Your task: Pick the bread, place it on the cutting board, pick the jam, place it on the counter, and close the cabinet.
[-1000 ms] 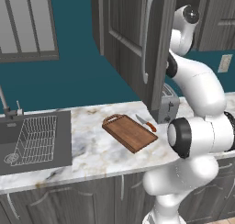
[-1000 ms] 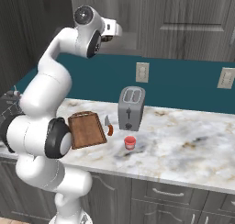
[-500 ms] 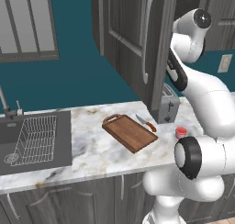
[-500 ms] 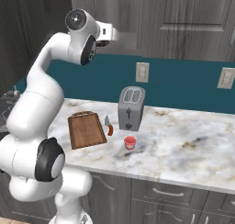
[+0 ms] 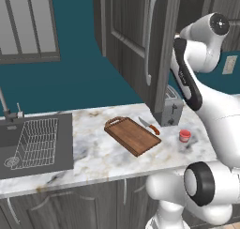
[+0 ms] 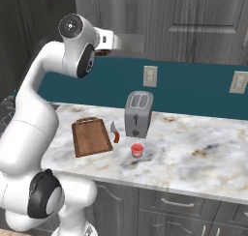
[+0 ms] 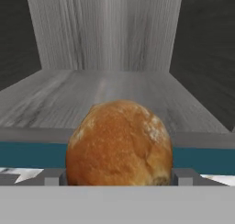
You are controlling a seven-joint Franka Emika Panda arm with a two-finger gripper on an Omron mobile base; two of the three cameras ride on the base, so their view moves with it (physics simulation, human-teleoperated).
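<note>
Already the arm (image 5: 187, 78) has swung back from the cabinet (image 5: 136, 45) in the left base view, its top joint sitting further out than a second ago; the wrist end passes behind the open door's edge, so the hand itself is masked there; the door still stands wide, and closing it remains undone. Seen from the right base, the gripper (image 6: 115, 41) has dropped a little and drawn back from the shelf mouth; the cutting board (image 6: 91, 136) lies bare well below it and slightly to the sink side, the jam (image 6: 137, 150) stands on the counter (image 6: 193, 153) below it by the toaster (image 6: 138, 113); the fingers are too small to read here. Through the hand view, the bread (image 7: 119, 142) sits right at the gripper, hanging clear in front of the shelf lip, so I judge the jaws clamped on it; the fingertips themselves are cut off at the bottom; carrying the bun down to the board looks like the next step.
</note>
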